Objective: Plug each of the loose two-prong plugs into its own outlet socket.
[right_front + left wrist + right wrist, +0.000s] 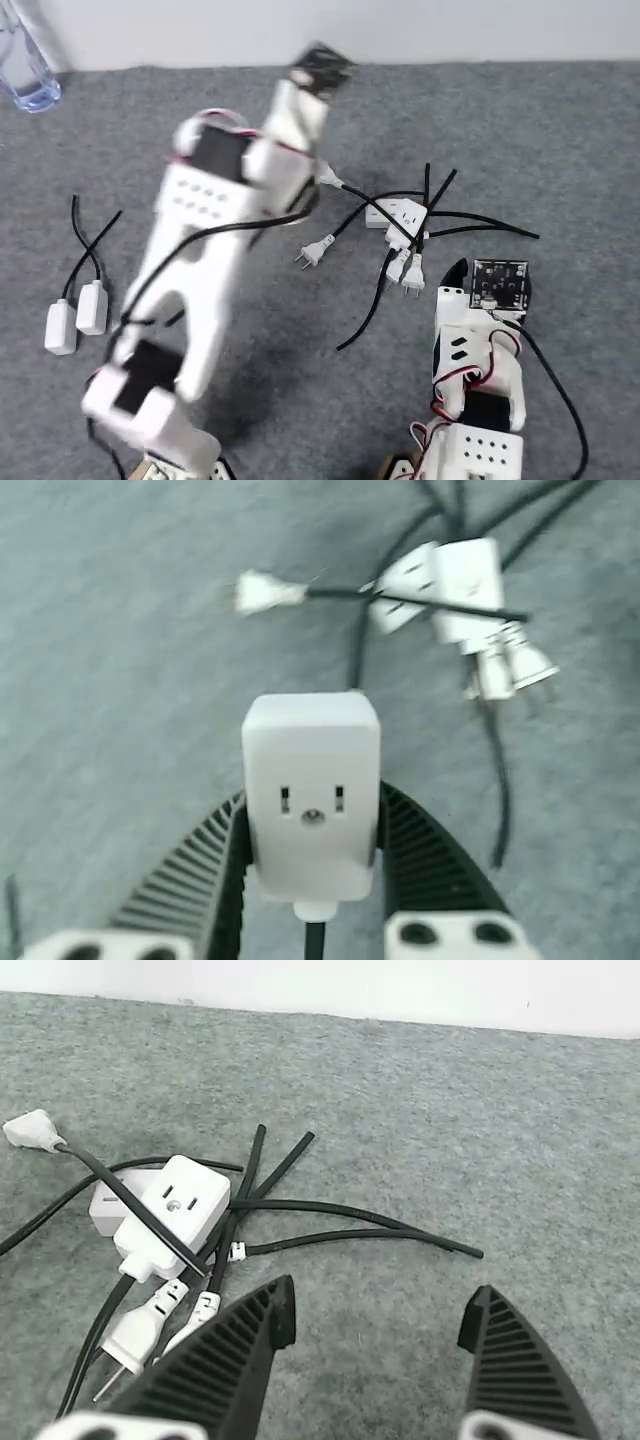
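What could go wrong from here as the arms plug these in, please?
1. Black cords cross over the socket block in the pile, so pulling one plug may drag the rest.
2. The two plugs lie side by side by the open right gripper; it might catch both.
3. The left gripper grips an outlet socket by its sides only; a plug's push could make it slip.

Smooth plastic outlet socket over rough, matt grey carpet.
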